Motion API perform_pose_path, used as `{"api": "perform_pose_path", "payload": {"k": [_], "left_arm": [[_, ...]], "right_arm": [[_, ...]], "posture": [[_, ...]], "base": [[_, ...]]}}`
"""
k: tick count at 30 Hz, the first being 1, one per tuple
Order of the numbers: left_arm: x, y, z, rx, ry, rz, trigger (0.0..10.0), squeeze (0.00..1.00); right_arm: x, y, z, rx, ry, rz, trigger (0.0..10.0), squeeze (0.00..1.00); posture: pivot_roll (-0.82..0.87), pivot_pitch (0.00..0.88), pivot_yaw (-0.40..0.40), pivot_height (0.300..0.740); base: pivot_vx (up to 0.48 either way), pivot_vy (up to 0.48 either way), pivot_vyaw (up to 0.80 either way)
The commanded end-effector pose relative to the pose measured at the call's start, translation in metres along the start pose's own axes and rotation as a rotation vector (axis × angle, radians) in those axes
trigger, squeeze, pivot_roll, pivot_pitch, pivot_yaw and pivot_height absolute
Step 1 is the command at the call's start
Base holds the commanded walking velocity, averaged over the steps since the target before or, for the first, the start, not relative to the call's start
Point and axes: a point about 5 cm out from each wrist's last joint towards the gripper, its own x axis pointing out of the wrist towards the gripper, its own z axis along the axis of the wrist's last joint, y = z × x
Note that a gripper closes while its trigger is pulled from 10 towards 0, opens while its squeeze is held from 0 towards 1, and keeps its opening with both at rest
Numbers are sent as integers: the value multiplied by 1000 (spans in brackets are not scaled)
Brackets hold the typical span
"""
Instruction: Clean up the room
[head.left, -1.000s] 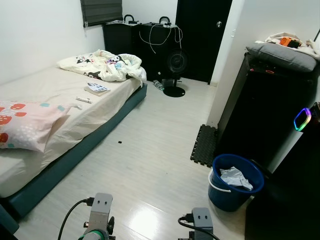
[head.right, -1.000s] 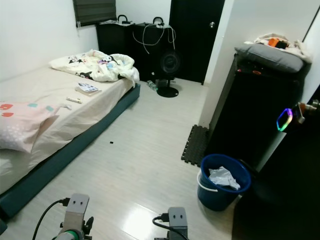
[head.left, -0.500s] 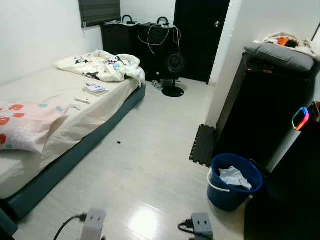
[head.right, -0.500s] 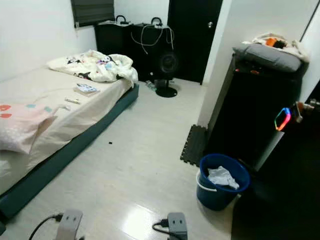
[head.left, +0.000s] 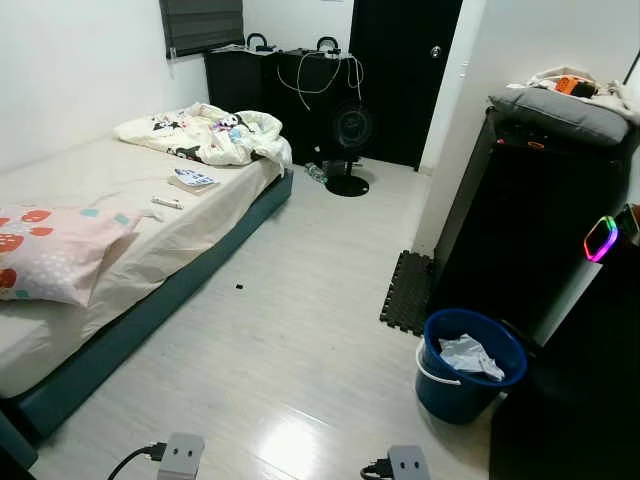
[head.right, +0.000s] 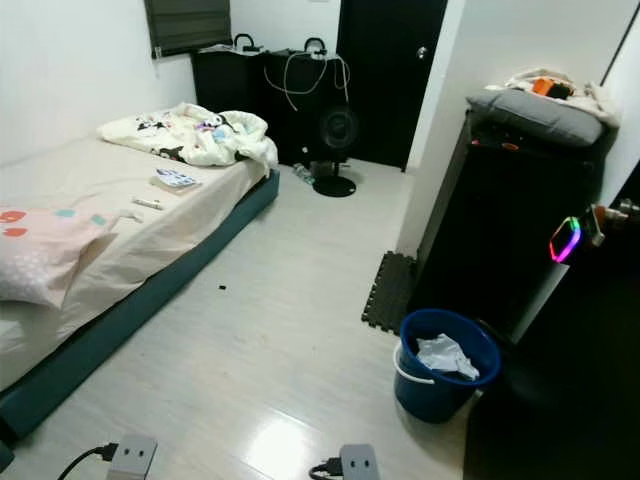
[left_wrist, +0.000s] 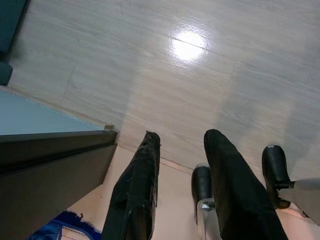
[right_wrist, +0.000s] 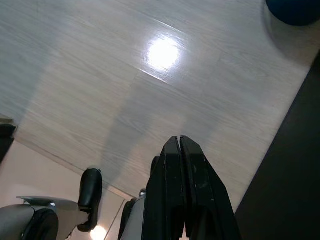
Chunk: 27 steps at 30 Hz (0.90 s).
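Both arms have dropped lower since a second ago, so just the wrist tops sit at the bottom edge of the head views now; room layout unchanged apart from slight camera shift. Left gripper (left_wrist: 182, 145) hangs over pale wood floor (head.left: 300, 330), fingers parted with a clear gap, holding nothing. Right gripper (right_wrist: 179, 142) also hangs over the floor, fingers pressed together, nothing between them. Low bed (head.left: 120, 240) with teal base along the robot's left wall; pink pillow (head.left: 55, 250) with red strawberry print at the near end, crumpled blanket (head.left: 205, 135) with cartoon print at the far end. Between them on the sheet lie a small book (head.left: 193, 178) and a white stick-like item (head.left: 166, 202), too small to identify. Small dark speck (head.left: 238, 287) on the floor just beside the bed's edge. Blue bucket (head.left: 468, 364) stands on the floor at the right, near a tall black cabinet (head.left: 520, 220), with crumpled white paper (head.left: 470, 355) inside. Black foam mat (head.left: 408, 290) lies just behind the bucket against the wall corner. Grey cushion (head.left: 560, 112) on top of the cabinet, with clothes piled on it. Black fan (head.left: 350, 140) stands on the floor at the far end near a dark door (head.left: 405, 70); dark drawers (head.left: 260, 85) with white cables draped over them beside it.
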Motion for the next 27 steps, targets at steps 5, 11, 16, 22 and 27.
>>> {"api": "perform_pose_path", "payload": {"k": [5, 11, 16, 22, 27], "left_arm": [[1, -5, 6, 4, -12, -19, 10000, 0], [3, -8, 14, 18, -28, -33, 10000, 0], [3, -10, 17, 27, -31, -39, 10000, 0], [4, -8, 21, 33, -37, -43, 10000, 0], [4, 1, 19, 8, -32, -14, 10000, 0]], "right_arm": [[0, -5, -2, 18, 19, -12, 10000, 0], [0, -7, 0, 23, 11, -23, 10000, 0], [1, -10, 4, 27, 1, -30, 10000, 0], [1, -6, 6, 20, -14, -20, 10000, 0], [3, 1, 10, 19, -17, -7, 10000, 0]], "posture": [[24, 2, 58, 740], [16, 3, 67, 740], [7, 5, 73, 740], [5, 4, 81, 740], [14, 0, 64, 740]], "base": [[0, 0, 0], [0, 0, 0], [0, 0, 0], [0, 0, 0], [0, 0, 0]]}}
